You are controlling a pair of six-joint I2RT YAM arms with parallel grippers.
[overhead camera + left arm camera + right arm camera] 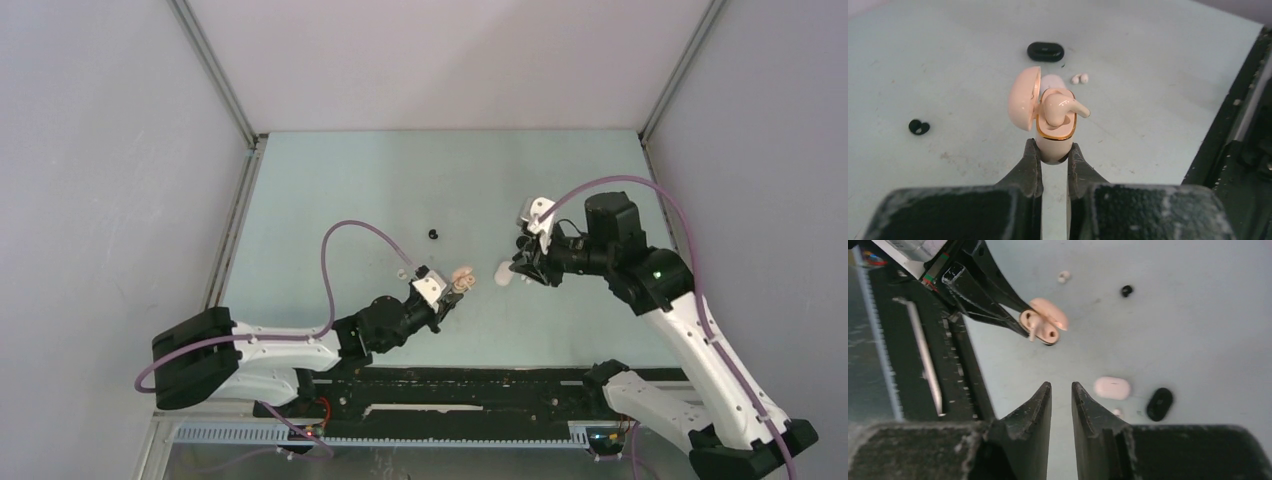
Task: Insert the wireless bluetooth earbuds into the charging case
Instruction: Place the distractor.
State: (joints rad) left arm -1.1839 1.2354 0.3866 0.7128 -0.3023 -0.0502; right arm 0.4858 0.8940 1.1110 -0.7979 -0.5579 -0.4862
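Observation:
My left gripper (1053, 151) is shut on a pale pink charging case (1052, 141) with a gold rim, held above the table. Its lid (1024, 99) hangs open to the left. A pink earbud (1060, 107) lies in the case with its stem poking out to the right. The right wrist view shows the same case (1044, 324) ahead, to the upper left. My right gripper (1061, 386) is open by a narrow gap, empty, apart from the case. In the top view the right gripper (525, 265) is just right of the left gripper (455, 290).
On the table lie a white case (1112, 388), a black case (1160, 403), a black earbud (1126, 290) and a white earbud (1063, 276). Two tiny white earbuds (1079, 78) lie beyond the held case. The black base rail (450, 385) runs along the near edge.

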